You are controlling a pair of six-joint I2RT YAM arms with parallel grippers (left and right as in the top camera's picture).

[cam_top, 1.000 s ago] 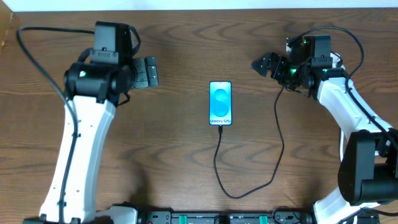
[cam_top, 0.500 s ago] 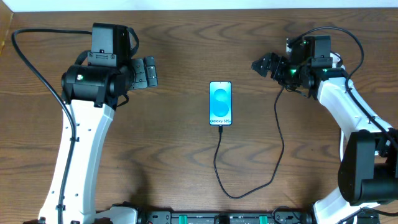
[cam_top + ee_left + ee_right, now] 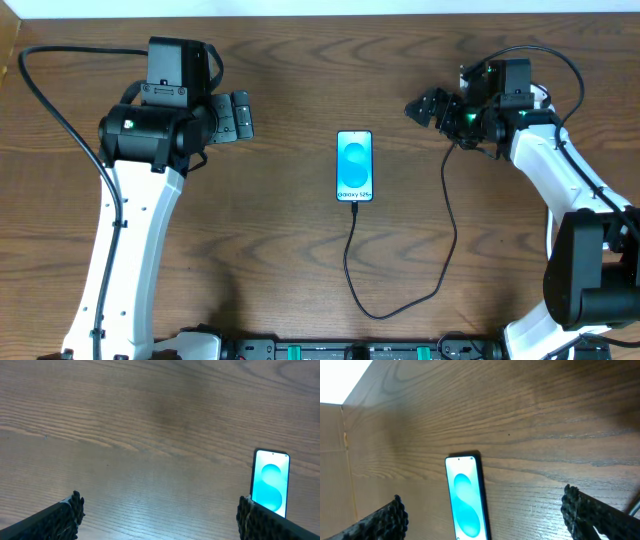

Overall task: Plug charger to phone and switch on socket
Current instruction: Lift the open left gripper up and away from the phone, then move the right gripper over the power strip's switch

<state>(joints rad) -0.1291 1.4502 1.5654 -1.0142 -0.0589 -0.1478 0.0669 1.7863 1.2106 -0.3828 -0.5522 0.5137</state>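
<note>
A: Whereabouts of the phone [image 3: 355, 166], set against the claws?
B: Flat on the table [image 3: 280, 260], screen up, between the two; well apart from the left gripper [image 3: 245, 116], nearer the right gripper [image 3: 420, 105], touching neither

A: And the state of those claws?
B: Both spread wide and gripping nothing; only bare wood between the fingers [image 3: 67, 514] in the left wrist view; same on the right, with the phone seen past the gap, left of centre

A: Anything on the charger [image 3: 349, 260]?
B: Plug tip seated in the phone's bottom edge; from there looping toward the near side, then running up to the right arm [image 3: 550, 165]; far end hidden there

A: Room for moving?
B: Plenty of it, with open wood on every side of the phone; far edge of the table well beyond both claws; only the charger's loop crossing the near half, right of centre
</note>
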